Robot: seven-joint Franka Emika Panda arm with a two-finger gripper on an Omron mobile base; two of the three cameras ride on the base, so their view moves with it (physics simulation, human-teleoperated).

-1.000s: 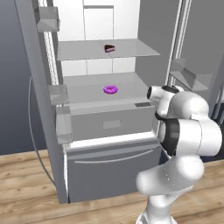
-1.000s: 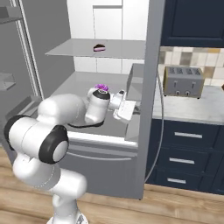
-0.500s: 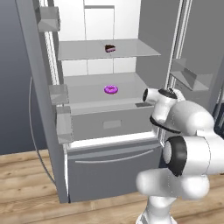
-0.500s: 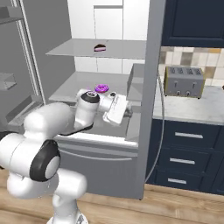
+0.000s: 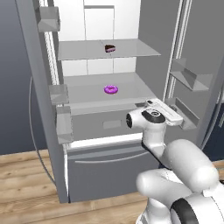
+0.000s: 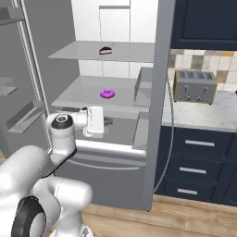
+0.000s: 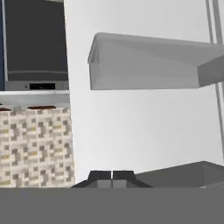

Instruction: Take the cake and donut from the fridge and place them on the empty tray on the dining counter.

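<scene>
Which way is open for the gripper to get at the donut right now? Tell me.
Probably yes, from the front. The fridge doors stand open and the donut lies alone on the middle shelf. The gripper, shut, points sideways at the door bin, so it must turn toward the shelf and open.

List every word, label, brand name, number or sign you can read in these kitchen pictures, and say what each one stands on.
None: no readable text appears in any view.
The fridge, its shelves and door bins are plain, without brand or label.
The toaster carries no legible marking.
The cake and donut bear no writing.
</scene>
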